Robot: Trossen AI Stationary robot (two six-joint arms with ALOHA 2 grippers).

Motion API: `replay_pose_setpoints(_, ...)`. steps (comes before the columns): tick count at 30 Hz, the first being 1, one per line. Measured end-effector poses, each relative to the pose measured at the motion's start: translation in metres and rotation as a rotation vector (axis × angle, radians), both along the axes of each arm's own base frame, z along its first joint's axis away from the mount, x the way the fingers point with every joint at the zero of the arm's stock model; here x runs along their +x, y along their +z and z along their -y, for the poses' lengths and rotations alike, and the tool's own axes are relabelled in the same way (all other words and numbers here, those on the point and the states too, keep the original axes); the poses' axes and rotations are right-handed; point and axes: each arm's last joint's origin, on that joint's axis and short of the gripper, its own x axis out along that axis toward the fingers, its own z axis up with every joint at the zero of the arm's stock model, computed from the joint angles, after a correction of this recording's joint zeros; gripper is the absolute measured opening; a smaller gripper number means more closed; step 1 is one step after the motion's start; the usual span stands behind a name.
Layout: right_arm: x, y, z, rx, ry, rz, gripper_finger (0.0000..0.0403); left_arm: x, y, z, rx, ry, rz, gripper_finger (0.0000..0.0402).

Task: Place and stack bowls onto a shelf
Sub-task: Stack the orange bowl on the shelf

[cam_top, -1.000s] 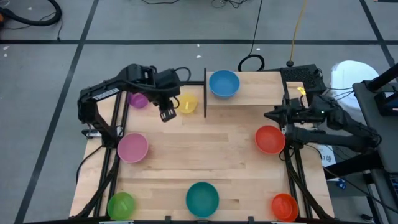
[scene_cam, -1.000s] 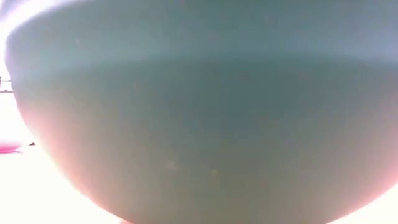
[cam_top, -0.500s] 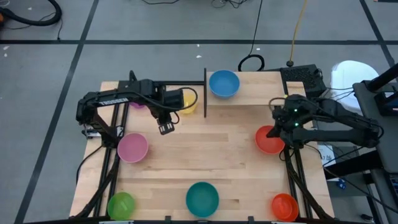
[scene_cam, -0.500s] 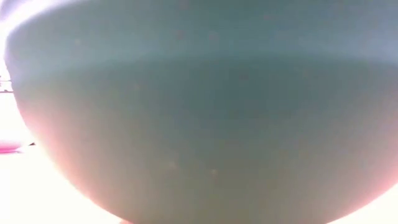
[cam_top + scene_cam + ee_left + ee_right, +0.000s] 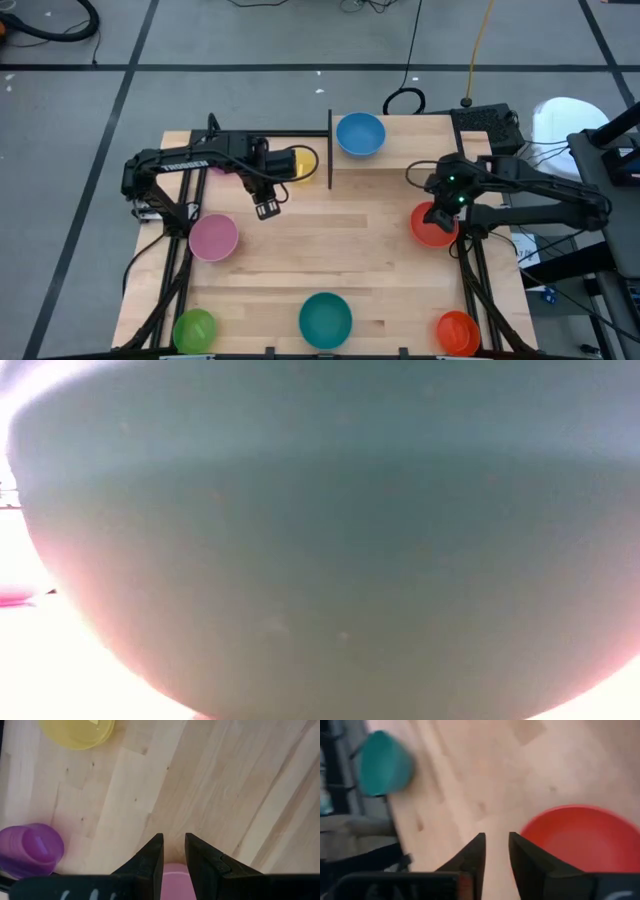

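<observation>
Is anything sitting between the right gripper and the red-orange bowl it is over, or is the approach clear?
Nothing visible stands in the way. In the high view the right gripper is right at the red-orange bowl, and its wrist view shows only bare tabletop ahead of the fingers, with the bowl's rim beside them.

No text, label or number is legible on anything here except the brand name "TROSSEN" on the left arm.
</observation>
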Motion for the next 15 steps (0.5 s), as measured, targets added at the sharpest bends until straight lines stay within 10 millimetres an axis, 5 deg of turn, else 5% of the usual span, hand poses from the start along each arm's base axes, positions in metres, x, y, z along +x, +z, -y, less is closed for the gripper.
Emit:
replay_pose_setpoints(9,0.009,-0.042,0.004,0.074,-0.205,-0.226,0.0101,0.001,0.000,0.009,0.000,-0.029,0.000,0.0086)
replay_pose_setpoints(15,0.016,-0.065,0.004,0.147,-0.228,-0.214,0.0094,0.001,0.000,0.009,-0.001,-0.021,0.001,0.0086)
